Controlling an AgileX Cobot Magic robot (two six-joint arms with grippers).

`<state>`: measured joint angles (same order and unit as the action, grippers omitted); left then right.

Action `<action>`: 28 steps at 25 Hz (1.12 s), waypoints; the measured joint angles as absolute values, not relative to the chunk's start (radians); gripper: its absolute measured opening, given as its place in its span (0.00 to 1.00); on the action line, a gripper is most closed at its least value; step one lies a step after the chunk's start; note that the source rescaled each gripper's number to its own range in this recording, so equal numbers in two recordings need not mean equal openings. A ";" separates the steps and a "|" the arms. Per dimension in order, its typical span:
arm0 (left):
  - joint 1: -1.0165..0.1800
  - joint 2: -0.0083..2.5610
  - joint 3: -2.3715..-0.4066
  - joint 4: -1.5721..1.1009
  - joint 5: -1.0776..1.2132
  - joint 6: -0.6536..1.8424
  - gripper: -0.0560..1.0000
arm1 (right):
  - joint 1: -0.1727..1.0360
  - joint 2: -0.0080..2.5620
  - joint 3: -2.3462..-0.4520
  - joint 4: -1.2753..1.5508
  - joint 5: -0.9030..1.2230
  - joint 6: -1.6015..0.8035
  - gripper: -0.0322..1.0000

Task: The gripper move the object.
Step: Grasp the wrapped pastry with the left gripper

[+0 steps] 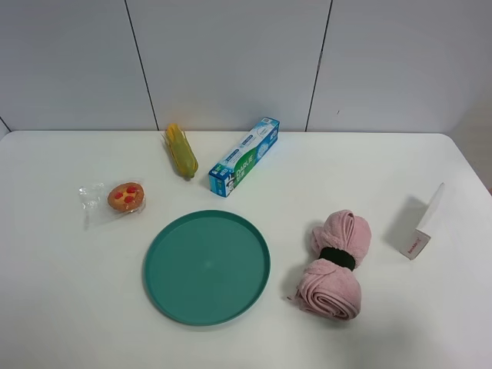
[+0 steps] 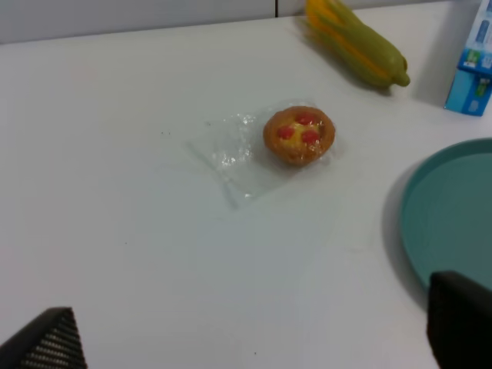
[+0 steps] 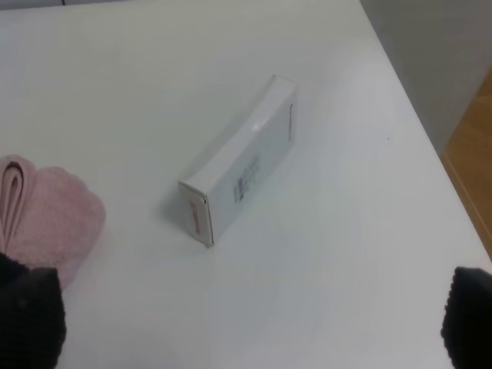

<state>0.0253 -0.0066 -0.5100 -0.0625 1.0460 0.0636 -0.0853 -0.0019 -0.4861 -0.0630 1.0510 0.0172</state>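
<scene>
One plate [image 1: 206,269], one muffin [image 1: 126,197], one corn cob [image 1: 181,151]

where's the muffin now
In the high view the muffin lies on the left of the table, left of the corn, off the upper-left rim of the green plate.

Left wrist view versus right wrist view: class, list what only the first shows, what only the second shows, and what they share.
Only the left wrist view: the wrapped muffin, corn cob, blue box and teal plate. Only the right wrist view: the white box and pink towel. Shared: the white table; the left gripper and right gripper each stand open, holding nothing.
</scene>
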 joint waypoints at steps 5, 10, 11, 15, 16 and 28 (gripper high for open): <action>0.025 -0.007 -0.510 -0.063 1.046 0.064 0.81 | -0.085 -0.002 -0.486 -0.063 1.051 0.017 1.00; 0.025 -0.007 -0.510 -0.063 1.046 0.064 0.81 | -0.085 -0.002 -0.486 -0.063 1.051 0.017 1.00; 0.025 -0.007 -0.510 -0.063 1.046 0.064 0.81 | -0.085 -0.002 -0.486 -0.063 1.051 0.017 1.00; 0.025 -0.007 -0.510 -0.063 1.046 0.064 0.81 | -0.085 -0.002 -0.486 -0.063 1.051 0.017 1.00; 0.025 -0.007 -0.510 -0.063 1.046 0.064 0.81 | -0.085 -0.002 -0.486 -0.063 1.051 0.017 1.00; 0.025 -0.007 -0.510 -0.063 1.046 0.064 0.81 | -0.085 -0.002 -0.486 -0.063 1.051 0.017 1.00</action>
